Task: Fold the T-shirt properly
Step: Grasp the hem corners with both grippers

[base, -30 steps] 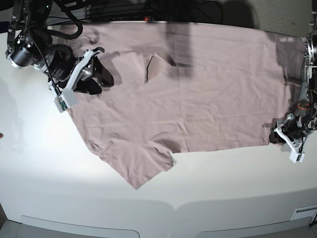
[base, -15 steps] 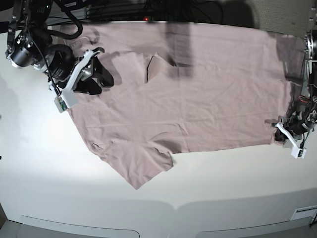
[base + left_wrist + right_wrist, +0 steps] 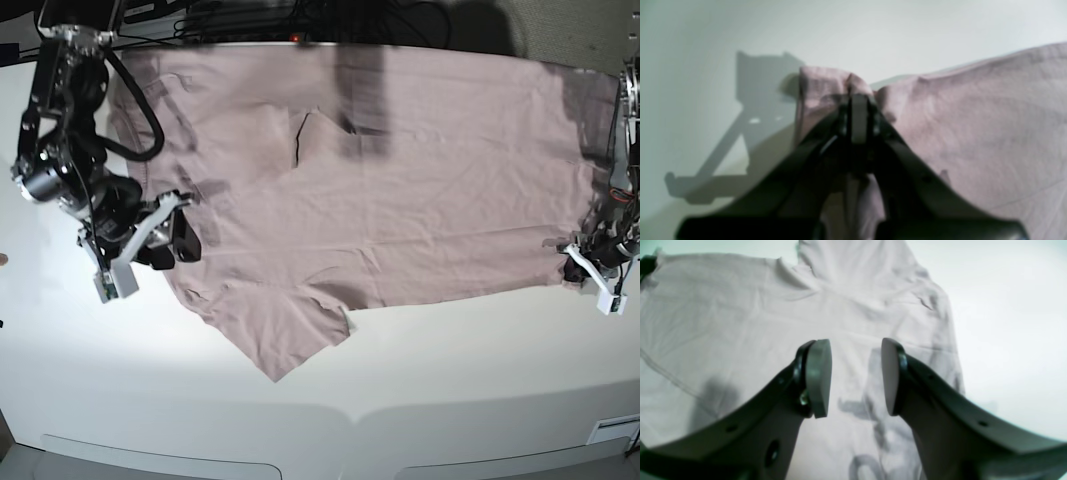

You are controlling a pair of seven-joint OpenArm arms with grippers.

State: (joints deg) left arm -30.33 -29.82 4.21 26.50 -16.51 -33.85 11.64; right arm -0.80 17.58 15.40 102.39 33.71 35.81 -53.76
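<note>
- Left wrist view: the left gripper (image 3: 853, 100) had its dark jaws pressed together on a bunched corner of the T-shirt (image 3: 973, 126). A pinched ridge of dusty pink cloth rose above the tips and another fold hung between the jaw arms below. The fabric looked soft and matte, with fine creases. The rest of it spread away to the right over the pale, smooth bench (image 3: 706, 50). The gripper's hard-edged shadow lay on the bench to the left.
- Right wrist view: the right gripper (image 3: 856, 373) held its jaws well apart with nothing between them. Its flat grey pads (image 3: 818, 376) faced each other on curved dark arms. Below them the T-shirt (image 3: 740, 323) lay flat and lightly wrinkled, a stitched seam crossing at the left. A sleeve stretched away at the top. The white bench (image 3: 1007, 323) was bare to the right of the cloth's edge.
- Base view: the T-shirt (image 3: 420, 180) lay spread across the far half of the white bench (image 3: 400, 400), hem at the right and one sleeve (image 3: 285, 335) pointing toward the near edge. The left gripper (image 3: 578, 266) sat clamped on the near hem corner at the right. The right gripper (image 3: 178, 232) hovered open-jawed over the cloth's left edge, just above the sleeve.
</note>
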